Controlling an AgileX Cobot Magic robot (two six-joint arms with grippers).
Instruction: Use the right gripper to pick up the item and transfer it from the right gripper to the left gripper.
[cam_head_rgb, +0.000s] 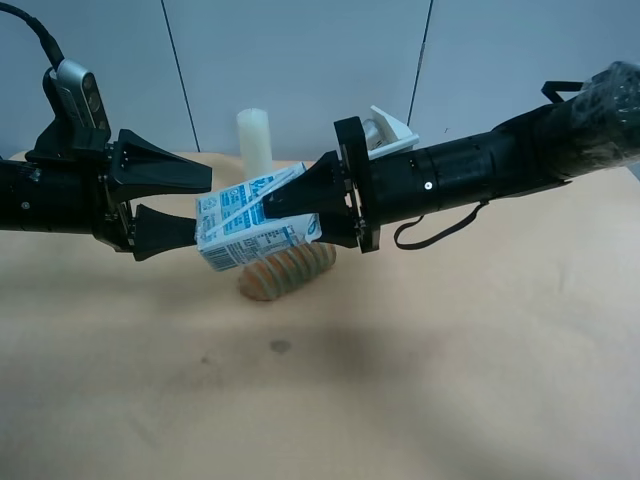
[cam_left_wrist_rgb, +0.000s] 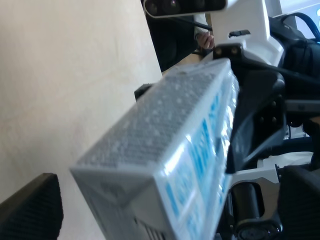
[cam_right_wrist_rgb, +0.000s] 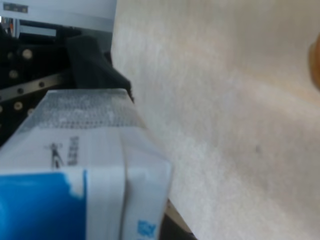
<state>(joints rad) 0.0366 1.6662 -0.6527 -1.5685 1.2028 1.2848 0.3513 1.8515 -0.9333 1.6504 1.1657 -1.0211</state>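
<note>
The item, a white-and-blue milk carton (cam_head_rgb: 245, 225), hangs tilted in the air above the table. The right gripper (cam_head_rgb: 295, 218), on the arm with the white wedge at the exterior high view's right, is shut on the carton's right half. The left gripper (cam_head_rgb: 204, 206), on the arm with the grey camera, stands open, and its two fingers straddle the carton's left end. Whether those fingers touch it I cannot tell. In the left wrist view the carton (cam_left_wrist_rgb: 170, 150) fills the middle, with a ribbed finger pad (cam_left_wrist_rgb: 30, 210) apart from it on each side. The right wrist view shows the carton (cam_right_wrist_rgb: 75, 165) close up.
A ridged brown loaf (cam_head_rgb: 285, 272) lies on the beige table (cam_head_rgb: 450, 350) directly under the carton, partly hidden by it. A pale cream cylinder (cam_head_rgb: 254, 140) stands upright behind. A small dark stain (cam_head_rgb: 280, 346) marks the table in front.
</note>
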